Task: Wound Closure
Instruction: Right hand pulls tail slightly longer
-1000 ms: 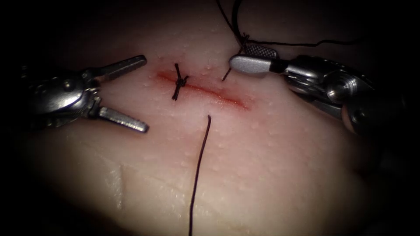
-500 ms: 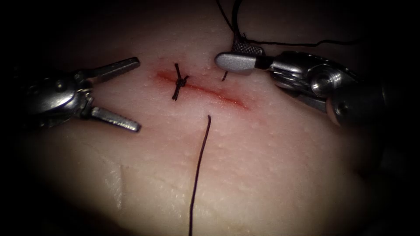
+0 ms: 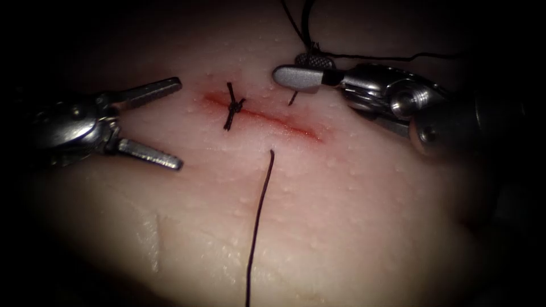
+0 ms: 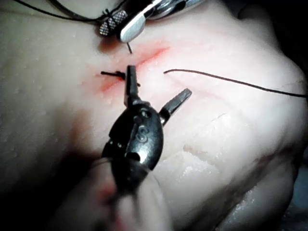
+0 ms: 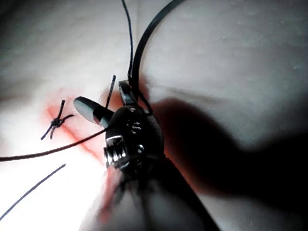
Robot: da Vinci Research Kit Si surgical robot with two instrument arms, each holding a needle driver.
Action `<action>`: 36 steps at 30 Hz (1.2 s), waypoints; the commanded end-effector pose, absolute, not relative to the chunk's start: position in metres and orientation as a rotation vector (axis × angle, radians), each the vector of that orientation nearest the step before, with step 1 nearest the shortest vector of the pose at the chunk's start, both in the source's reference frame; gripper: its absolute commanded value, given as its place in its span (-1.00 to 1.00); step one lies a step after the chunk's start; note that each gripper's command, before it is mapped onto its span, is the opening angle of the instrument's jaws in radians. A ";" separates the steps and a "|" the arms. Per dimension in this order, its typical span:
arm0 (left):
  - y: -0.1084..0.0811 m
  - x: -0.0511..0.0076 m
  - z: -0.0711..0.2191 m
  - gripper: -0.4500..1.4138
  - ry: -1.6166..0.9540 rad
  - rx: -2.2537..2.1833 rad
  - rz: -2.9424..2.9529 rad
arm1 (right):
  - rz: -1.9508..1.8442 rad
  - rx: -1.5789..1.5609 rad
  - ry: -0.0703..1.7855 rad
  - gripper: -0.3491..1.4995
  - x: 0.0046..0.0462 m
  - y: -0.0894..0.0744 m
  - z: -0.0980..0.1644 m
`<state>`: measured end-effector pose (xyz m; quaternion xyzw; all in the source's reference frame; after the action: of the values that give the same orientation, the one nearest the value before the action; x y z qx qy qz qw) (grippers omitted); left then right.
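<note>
Since a second ago the right tool (image 3: 298, 69) has slid left across the upper part of the endoscope frame, so its tips now sit closer to the knot, while the left tool (image 3: 170, 125) has backed off a touch to the left.

Right tool's jaws look slightly parted, and the dark curved needle (image 3: 307, 25) sits at them, arcing up out of the top of the frame. I honestly can't tell if they've got a real grip on it or which part of the curve is there. From the right wrist view the needle (image 5: 149, 43) rises clear of the tissue (image 3: 341, 216), not in it. Thread (image 3: 387, 57) trails from those tips off to the right.

Left tool is wide open and holds nothing, parked at the left of the frame, left of the cut (image 3: 267, 118).

One tied stitch (image 3: 233, 106) crosses the cut near its left end. A short thread stub (image 3: 292, 98) pokes out just under the right tool's tips. A loose strand (image 3: 259, 222) lies on the tissue below the cut and runs down to the bottom edge.
</note>
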<state>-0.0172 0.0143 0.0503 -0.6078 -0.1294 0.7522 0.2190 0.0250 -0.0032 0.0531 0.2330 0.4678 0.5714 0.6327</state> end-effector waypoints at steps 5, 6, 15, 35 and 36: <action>0.013 -0.0178 0.051 0.24 -0.363 -1.681 2.080 | 1.275 0.467 1.063 -1.00 0.0252 -0.004 0.053; 0.013 -0.0178 0.051 0.24 -0.363 -1.682 2.080 | 1.265 0.453 1.063 -1.00 0.0252 -0.004 0.052; 0.013 -0.0178 0.051 0.21 -0.362 -1.682 2.080 | 1.226 0.401 1.108 -1.00 0.0253 -0.002 0.050; 0.013 -0.0183 0.051 -0.03 -0.358 -1.688 2.084 | 1.150 0.315 1.188 -1.00 0.0254 -0.001 0.045; 0.013 -0.0183 0.051 -0.03 -0.358 -1.688 2.084 | 1.145 0.312 1.189 -1.00 0.0254 -0.001 0.045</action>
<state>-0.0178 0.0133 0.0504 -0.6091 -0.1275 0.7524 0.2158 0.0248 -0.0001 0.0445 0.1343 0.5291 0.5042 0.6692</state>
